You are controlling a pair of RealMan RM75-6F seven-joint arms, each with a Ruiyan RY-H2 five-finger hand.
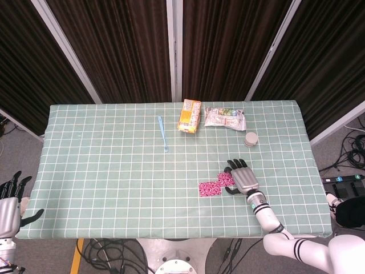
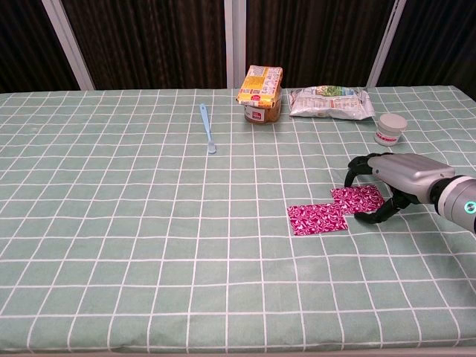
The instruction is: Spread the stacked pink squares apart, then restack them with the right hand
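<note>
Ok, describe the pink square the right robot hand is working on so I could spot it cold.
On the green checked tablecloth, look to the near right part, where the right robot hand rests. Two pink patterned squares lie there corner to corner. The farther pink square is the one lying under the fingers; the nearer pink square lies uncovered to its left.

A green checked tablecloth [image 2: 111,223] covers the table. Near its far edge a yellow-orange box [image 2: 260,84] lies atop a small jar [image 2: 262,113] — just to the right sits a crinkled silver snack bag [image 2: 331,103]. A small white lidded tub [image 2: 390,129] stands nearer the right edge. A light-blue spoon [image 2: 207,128] lies left of the box — well apart.
</note>
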